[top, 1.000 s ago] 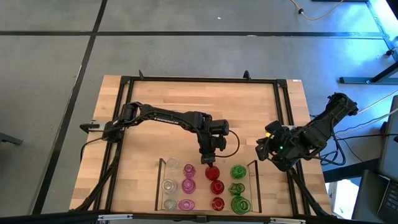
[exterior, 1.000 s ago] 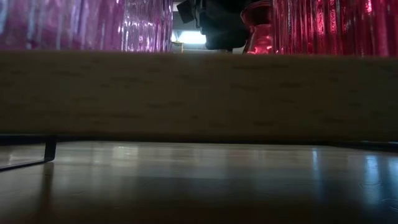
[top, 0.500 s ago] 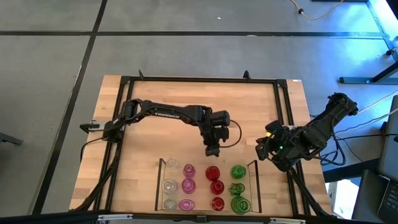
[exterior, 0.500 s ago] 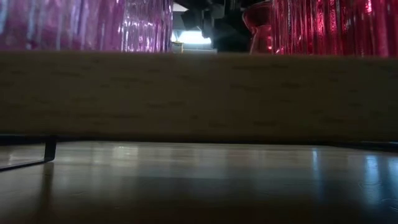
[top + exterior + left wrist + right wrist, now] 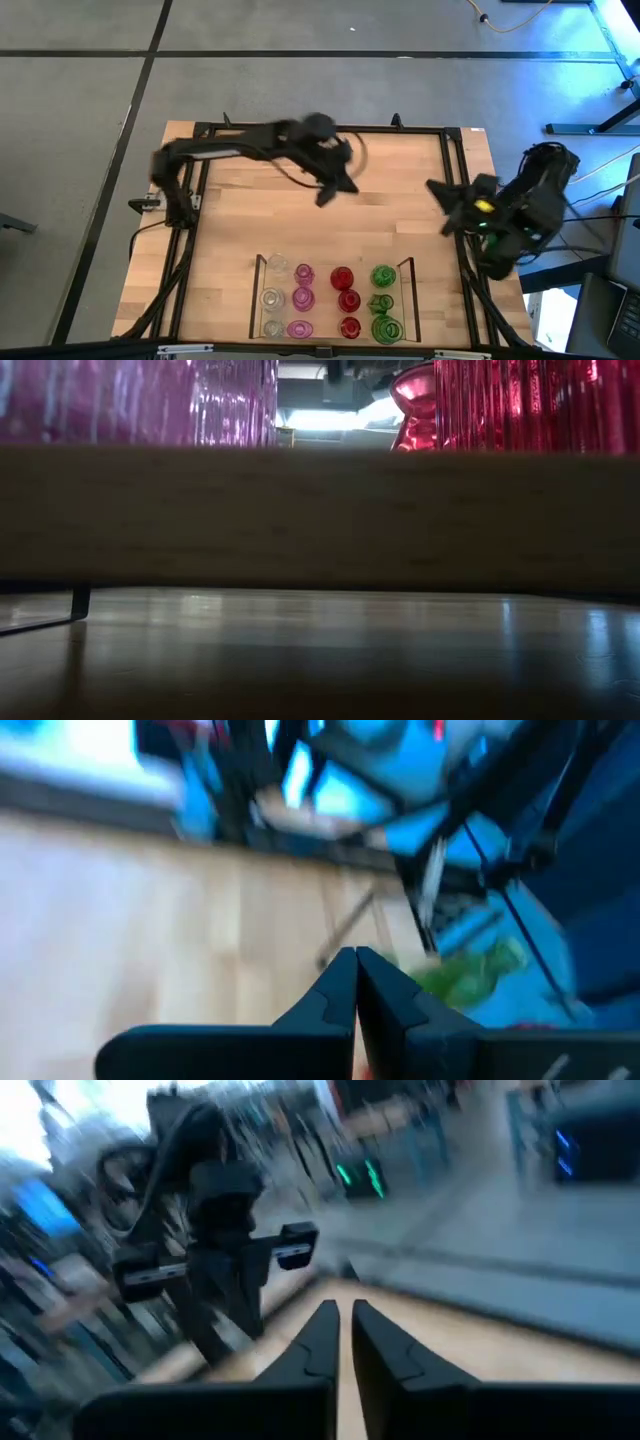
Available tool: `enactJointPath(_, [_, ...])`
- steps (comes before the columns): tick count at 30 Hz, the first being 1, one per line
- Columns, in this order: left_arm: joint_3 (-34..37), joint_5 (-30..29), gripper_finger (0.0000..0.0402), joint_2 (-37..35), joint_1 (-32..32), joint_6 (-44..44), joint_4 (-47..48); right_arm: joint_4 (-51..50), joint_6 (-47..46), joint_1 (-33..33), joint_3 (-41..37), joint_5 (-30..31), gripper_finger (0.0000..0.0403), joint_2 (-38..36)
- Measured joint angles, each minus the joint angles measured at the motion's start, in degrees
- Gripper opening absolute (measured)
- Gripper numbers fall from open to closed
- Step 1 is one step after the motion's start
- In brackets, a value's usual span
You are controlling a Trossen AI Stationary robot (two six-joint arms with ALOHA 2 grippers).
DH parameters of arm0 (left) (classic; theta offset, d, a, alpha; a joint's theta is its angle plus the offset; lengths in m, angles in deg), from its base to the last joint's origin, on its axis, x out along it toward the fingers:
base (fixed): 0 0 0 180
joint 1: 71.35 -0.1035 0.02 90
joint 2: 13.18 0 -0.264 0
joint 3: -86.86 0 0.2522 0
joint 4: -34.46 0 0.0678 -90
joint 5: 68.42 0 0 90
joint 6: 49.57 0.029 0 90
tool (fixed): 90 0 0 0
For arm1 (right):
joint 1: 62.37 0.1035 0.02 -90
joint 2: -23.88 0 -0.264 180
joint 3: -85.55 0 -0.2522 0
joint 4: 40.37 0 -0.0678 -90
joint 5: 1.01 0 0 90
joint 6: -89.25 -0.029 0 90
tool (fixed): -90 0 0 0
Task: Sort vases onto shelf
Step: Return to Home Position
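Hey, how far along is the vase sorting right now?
Looks done: the shelf holds clear vases, pink vases, red vases and green vases, one colour per column. In hand: nothing; the left tool hangs shut over the table, the right tool shut at its right edge. Left: likely only parking the arms.

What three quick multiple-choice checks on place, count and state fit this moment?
1. Left gripper is: A over the red column; B over bare table beyond the shelf; C off the table.
2. Red vases on the shelf: A one; B two; C three.
3. Left gripper's fingers: A shut, empty; B shut on a vase; C wide open.
B: it hangs away from the shelf. C: three in one column. A: fingertips meet, nothing between. Right gripper moves at the table's right edge.
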Motion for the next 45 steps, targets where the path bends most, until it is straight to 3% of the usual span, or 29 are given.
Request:
enactJointPath(2, [1.7, -3.0, 0.0001, -5.3, -0.2, 0.5, -1.6, -5.4, -6.2, 3.4, -0.2, 7.3, 0.0005, -1.7])
enactJointPath(5, [9.6, -5.9, 0.0001, -14.5, -0.5, -0.6, -8.3, -5.0, -6.2, 5.3, -3.6, 7.5, 0.0005, -6.5])
enactJointPath(15, [53.0, -19.6, 0.0000, -49.0, -0.5, -14.0, -37.0, -1.4, -16.8, -0.9, -23.4, 8.8, 0.0001, -16.2])
enactJointPath(21, [71.2, -24.4, 0.0000, -62.3, -0.3, -19.4, -54.5, 0.0, -25.5, -0.8, -33.0, 12.3, 0.0000, -20.1])
enactJointPath(25, [77.3, -27.8, 0.0000, -65.9, -0.3, -20.8, -56.0, 8.3, -26.0, -2.8, -40.6, 12.0, 0.0000, -25.4])
enactJointPath(29, [81.0, -28.6, 0.0000, -66.2, -0.3, -22.4, -55.9, 14.5, -26.6, -7.1, -48.1, 11.1, 0.0000, -28.9])
enactJointPath(32, [83.1, -28.6, 0.0000, -66.1, -0.3, -23.9, -56.1, 18.4, -26.2, -6.8, -52.1, 10.7, 0.0000, -31.6])
enactJointPath(39, [88.0, -28.2, 0.0000, -66.1, -0.3, -29.8, -57.8, 19.4, -23.6, -3.3, -56.9, -1.0, 0.0000, -33.0])
enactJointPath(45, [88.7, -29.6, 0.0000, -66.1, -0.3, -28.0, -54.6, 20.5, -22.0, -5.2, -57.3, 4.9, 0.0000, -32.7])
